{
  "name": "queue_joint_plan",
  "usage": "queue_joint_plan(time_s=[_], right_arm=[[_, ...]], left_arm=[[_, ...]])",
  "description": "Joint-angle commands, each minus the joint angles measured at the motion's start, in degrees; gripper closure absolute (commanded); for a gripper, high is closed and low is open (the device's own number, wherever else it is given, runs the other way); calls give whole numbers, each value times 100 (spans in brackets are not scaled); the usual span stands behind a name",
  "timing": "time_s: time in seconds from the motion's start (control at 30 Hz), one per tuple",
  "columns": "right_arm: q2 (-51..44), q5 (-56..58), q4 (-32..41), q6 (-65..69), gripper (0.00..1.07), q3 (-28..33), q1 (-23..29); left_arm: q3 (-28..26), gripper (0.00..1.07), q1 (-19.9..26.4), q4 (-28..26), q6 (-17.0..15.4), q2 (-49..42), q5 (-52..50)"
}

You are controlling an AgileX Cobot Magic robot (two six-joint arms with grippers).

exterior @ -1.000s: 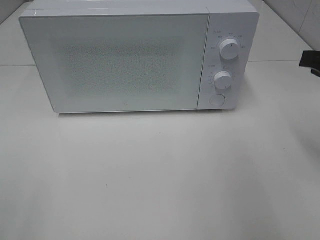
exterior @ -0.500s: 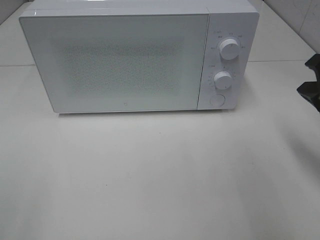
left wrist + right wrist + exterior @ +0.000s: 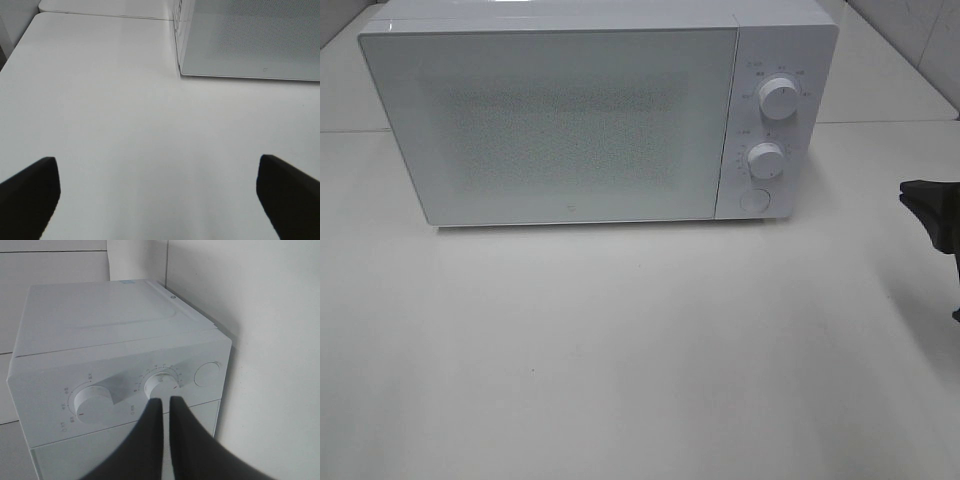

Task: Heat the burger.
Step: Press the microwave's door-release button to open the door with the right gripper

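The burger is out of view; no frame shows it. The white microwave point(image 3: 560, 120) stands at the back of the table with its door closed, and its frosted window hides the inside. My right gripper point(image 3: 163, 402) is shut and empty, its fingertips pointing at the lower timer knob point(image 3: 161, 385) from a distance. In the exterior high view it shows as a dark shape point(image 3: 930, 215) at the right edge, right of the control panel. My left gripper point(image 3: 159, 200) is open and empty, low over the bare table left of the microwave's front corner point(image 3: 181, 70).
The control panel holds an upper knob point(image 3: 779, 99), a lower knob point(image 3: 766, 160) and a round door button point(image 3: 753, 199). The white table point(image 3: 620, 350) spreads in front of the microwave. A tiled wall rises at the back right.
My right gripper has moved down the right edge of the exterior high view and further into the picture. The microwave has not changed.
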Motion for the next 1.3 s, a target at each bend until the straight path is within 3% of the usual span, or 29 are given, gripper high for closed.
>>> queue_joint_plan(time_s=[0.03, 0.43, 0.6, 0.73, 0.97, 1.3], right_arm=[[-6, -52, -115, 63, 104, -6, -17], [0, -34, 155, 34, 103, -6, 46], [504, -235, 1180, -304, 103, -6, 722], [928, -831, 1610, -361, 103, -11, 1037], [2017, -1346, 1879, -218, 103, -498, 1553], [2659, -1054, 2017, -201, 104, -1306, 1604]], left_arm=[[0, 7, 17, 6, 0, -69, -103], [0, 7, 17, 6, 0, -69, -103], [0, 7, 17, 6, 0, -69, -103], [0, 7, 17, 6, 0, -69, -103], [0, 7, 17, 6, 0, -69, -103], [0, 7, 17, 6, 0, -69, -103]])
